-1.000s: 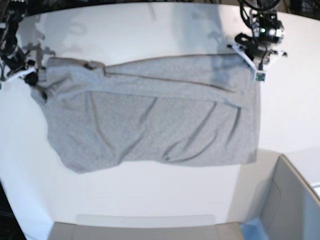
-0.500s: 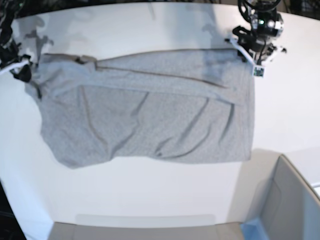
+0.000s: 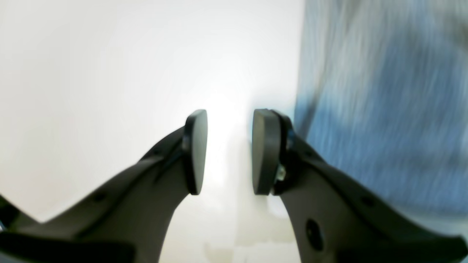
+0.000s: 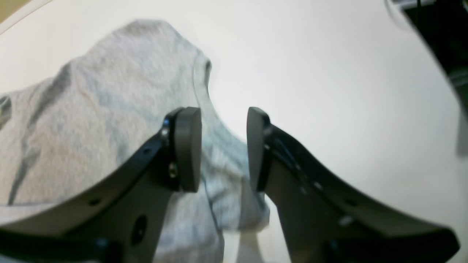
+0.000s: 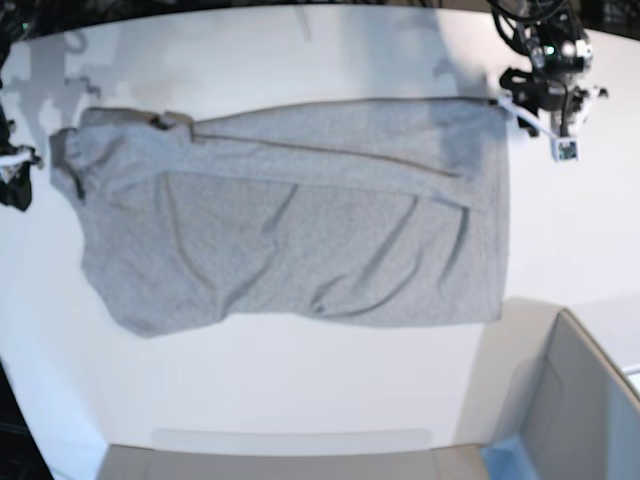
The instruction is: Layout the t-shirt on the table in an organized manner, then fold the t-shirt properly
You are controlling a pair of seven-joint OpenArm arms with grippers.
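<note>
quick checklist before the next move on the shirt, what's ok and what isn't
1. Left pincer released: ok, pads apart with bare table between them, the t-shirt off to its side.
2. Right pincer released: ok, pads apart, cloth lies below and is not pinched.
3. Shirt wholly on the table: ok, white surface shows all round it.
4. Shirt laid flat: not ok, creases cross the middle and one end is bunched.
5. Lettering side up or down: cannot tell, no print is visible.
6. Grey bin clear of the shirt: ok, a gap shows.
</note>
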